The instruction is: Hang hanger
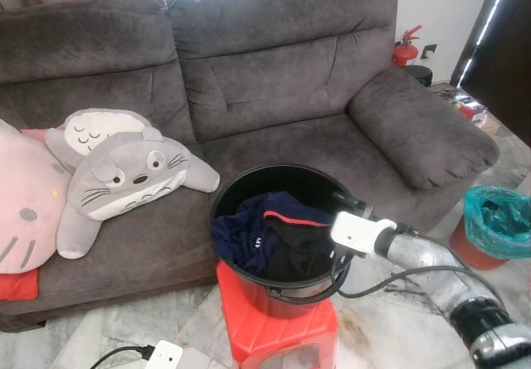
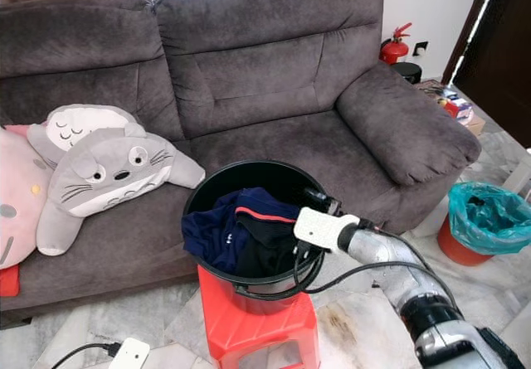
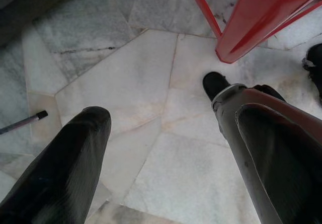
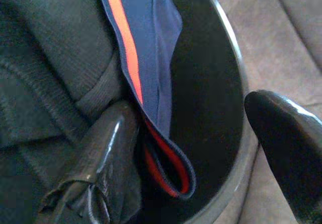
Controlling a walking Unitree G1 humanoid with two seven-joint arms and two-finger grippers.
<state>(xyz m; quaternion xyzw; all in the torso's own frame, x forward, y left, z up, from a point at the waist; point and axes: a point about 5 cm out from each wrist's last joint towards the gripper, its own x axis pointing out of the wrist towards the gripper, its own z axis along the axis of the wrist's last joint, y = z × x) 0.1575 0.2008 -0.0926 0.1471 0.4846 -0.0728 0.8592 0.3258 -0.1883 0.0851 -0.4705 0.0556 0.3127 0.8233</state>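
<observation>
Reaching into bucket (image 2: pixel 203 195) on red stool (image 2: pixel 249 327): right gripper (image 4: pixel 193 148), fingers spread, one pressed into clothes (image 2: pixel 241 236) (likely probing). No hanger visible. Left gripper (image 3: pixel 166 148) idle, spread above floor.

Clothes (image 1: pixel 270 236) in bucket (image 1: pixel 249 188) on stool (image 1: pixel 274 332)

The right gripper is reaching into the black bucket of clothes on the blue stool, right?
Not quite: the stool is red, as the left eye view shows. The rest holds: the right gripper is reaching into the black bucket of clothes.
</observation>
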